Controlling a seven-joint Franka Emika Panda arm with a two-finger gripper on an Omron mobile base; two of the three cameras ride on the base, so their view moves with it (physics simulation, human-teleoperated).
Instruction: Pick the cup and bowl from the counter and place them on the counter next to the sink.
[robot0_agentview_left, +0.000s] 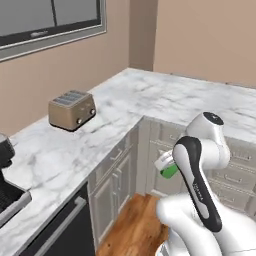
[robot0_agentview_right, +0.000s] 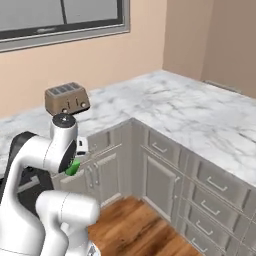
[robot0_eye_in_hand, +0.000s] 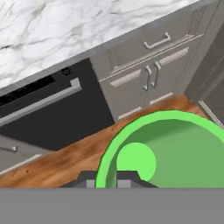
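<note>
Bowl grasped in clenched pincer, held off the bench over wood floor by cabinets. Not yet placed; sink and cup unseen, so both placements look left. Toaster sits on bench.

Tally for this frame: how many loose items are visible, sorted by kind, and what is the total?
Bowls: 1, the green bowl, clamped at its rim in the gripper over the wood floor in front of the cabinets.
Toasters: 1, the tan toaster, standing on the marble counter.
Total: 2.
</note>
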